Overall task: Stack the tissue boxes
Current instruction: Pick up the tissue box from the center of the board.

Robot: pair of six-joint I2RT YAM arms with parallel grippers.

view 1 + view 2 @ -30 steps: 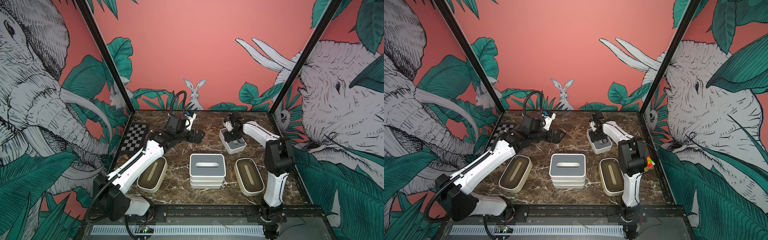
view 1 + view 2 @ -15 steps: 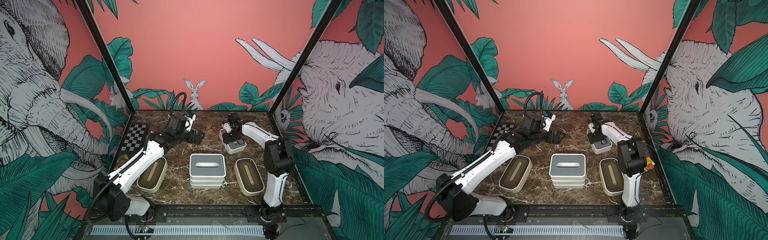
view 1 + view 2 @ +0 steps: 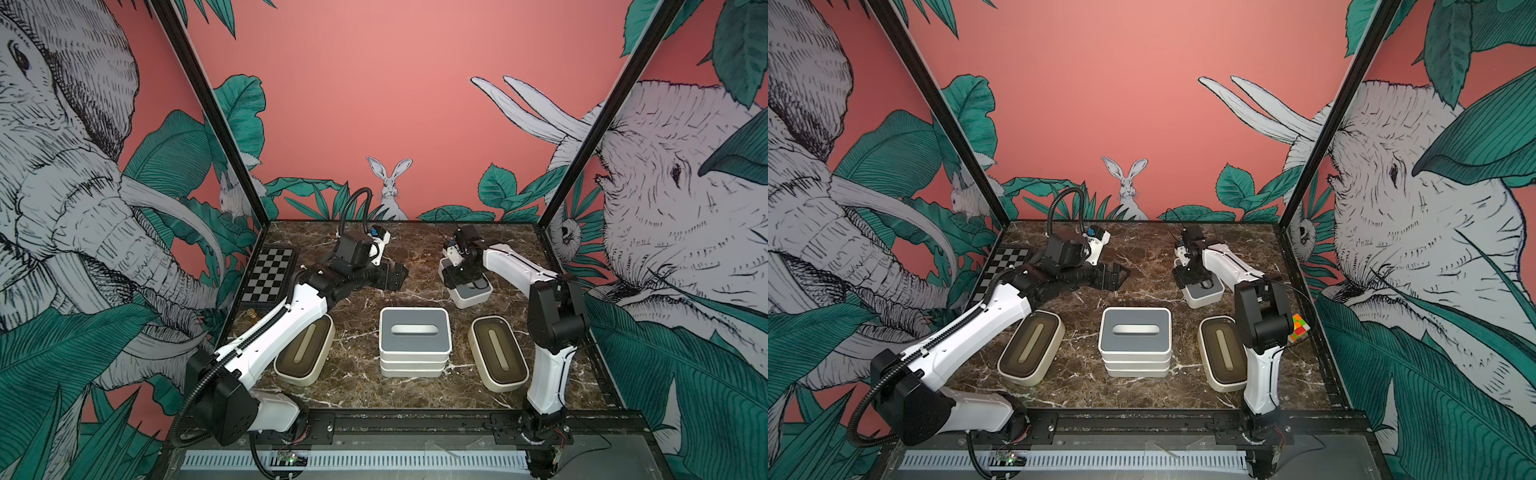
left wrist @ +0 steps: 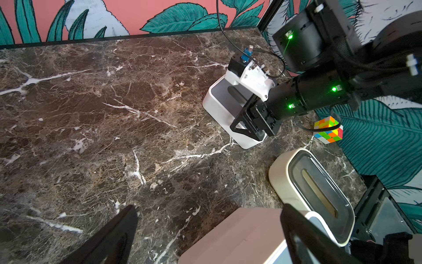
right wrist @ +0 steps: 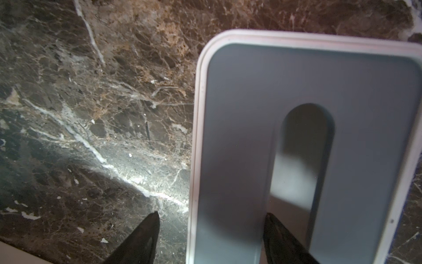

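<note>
**top views.** in both top views a stack (image 3: 414,353) of three tissue boxes stands at the middle of the marbled worktop (image 3: 353,316). its top lid is grey, and the two lower boxes show only white walls. a left cream box (image 3: 305,353) and a right cream box (image 3: 496,353), both with dark brown lids, lie flat on either side of the stack and apart from it. a grey-lidded box (image 3: 476,296) lies flat toward the rear, behind the right cream box. the right claw (image 3: 460,281) is lowered onto it. the left claw (image 3: 392,277) hangs over bare worktop at rear centre and holds nothing. a checkered board (image 3: 270,276) lies at the left edge. in a top view a multicoloured cube (image 3: 1300,328) shows beside the right arm.

**left wrist view.** the left claw (image 4: 208,206) is spread wide. between its dark fingers (image 4: 114,235) only worktop and a corner of the stack (image 4: 239,235) appear. beyond it, the right claw (image 4: 251,125) sits over one long side of the grey-lidded box (image 4: 219,102). the cube (image 4: 328,129) and the right cream box (image 4: 308,182) lie near.

**right wrist view.** the right claw (image 5: 212,214) has its jaws parted and grips nothing. one of its fingers (image 5: 141,240) stands outside the long wall of the grey-lidded box (image 5: 296,80), with bare worktop showing between the two. the other is over the lid beside the oval slot, and whether it touches cannot be told.
</note>
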